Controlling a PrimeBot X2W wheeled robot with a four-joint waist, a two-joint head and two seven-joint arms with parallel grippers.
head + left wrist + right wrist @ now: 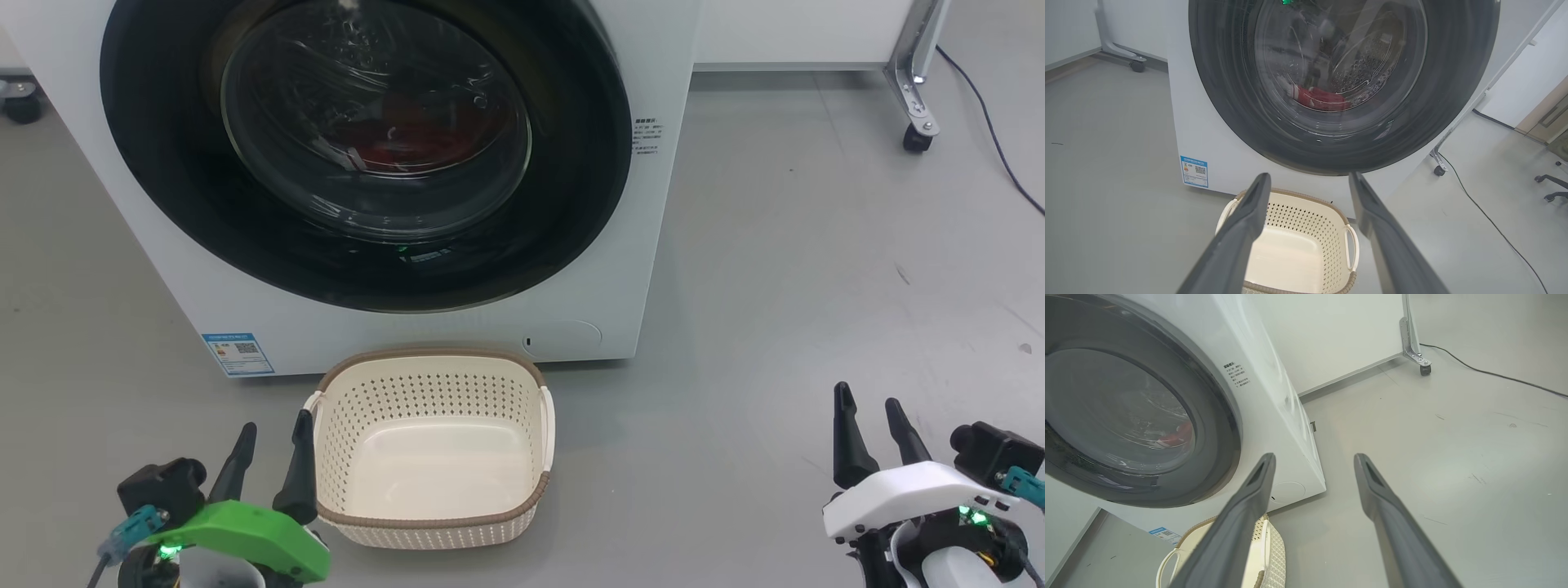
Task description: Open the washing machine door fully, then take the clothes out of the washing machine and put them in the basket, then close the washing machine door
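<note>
Grey floor point(816, 269), washing machine point(408, 335) upper left: washing machine door point(571, 163) shut, red clothes point(400, 139) behind its glass, basket point(433, 356) lower centre just in front. Left gripper point(276, 422) lower left beside the basket, right gripper point(866, 396) lower right; both spread wide, holding nothing.

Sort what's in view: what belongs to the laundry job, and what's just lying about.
For the job: white front-loading washing machine; its round black-rimmed glass door, shut; red clothes behind the glass; cream perforated plastic basket, empty.

Lying about: grey metal stand leg on a black castor; black office-chair base.
</note>
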